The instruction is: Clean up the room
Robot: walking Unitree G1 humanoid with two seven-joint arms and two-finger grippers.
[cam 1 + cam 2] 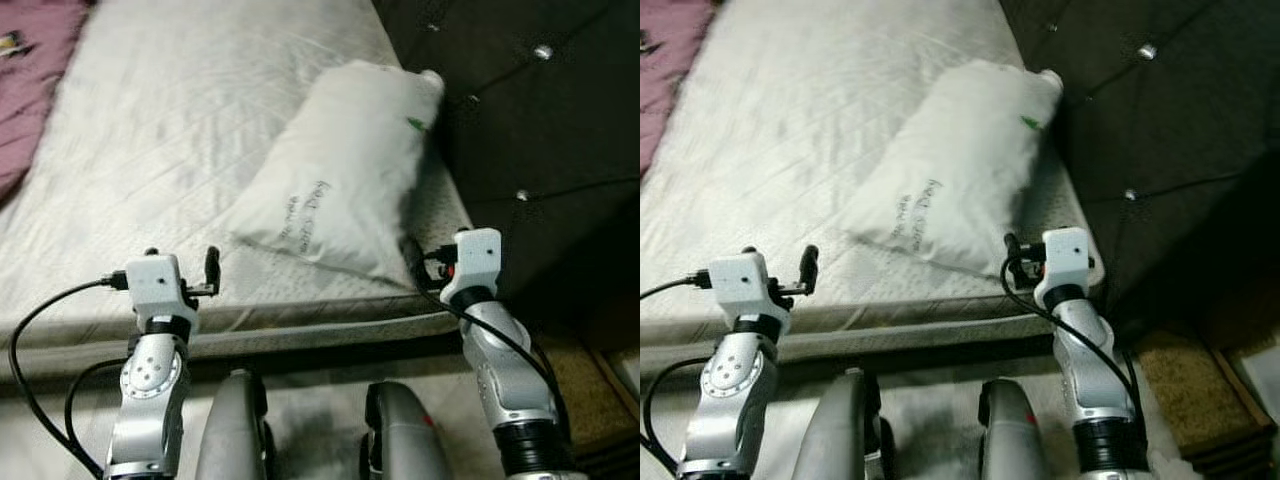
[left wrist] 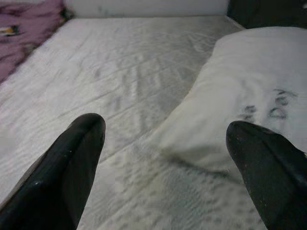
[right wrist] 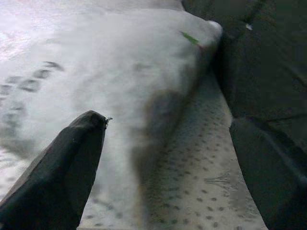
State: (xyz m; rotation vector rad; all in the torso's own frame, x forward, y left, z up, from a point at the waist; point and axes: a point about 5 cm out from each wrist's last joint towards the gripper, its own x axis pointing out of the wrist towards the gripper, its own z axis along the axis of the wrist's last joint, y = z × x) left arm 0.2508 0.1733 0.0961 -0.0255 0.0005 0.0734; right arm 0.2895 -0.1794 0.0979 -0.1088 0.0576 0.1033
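A white pillow (image 1: 340,170) with dark handwriting lies slantwise on the right side of a bare white mattress (image 1: 150,130), its far corner against the headboard. My left gripper (image 1: 182,258) hovers over the mattress's near edge, open, with nothing between its fingers; the left wrist view has the pillow's near corner (image 2: 230,120) ahead of it. My right gripper (image 1: 430,255) is open at the pillow's near right corner, close to the bed's right edge. In the right wrist view the pillow (image 3: 120,72) lies just ahead of the black fingers (image 3: 62,163).
A dark tufted headboard (image 1: 540,120) rises along the bed's right side. A purple blanket (image 1: 30,70) with a small object (image 1: 10,42) on it lies at the far left. A brown rug (image 1: 1185,385) lies on the floor at the right. My legs (image 1: 240,430) stand against the bed frame.
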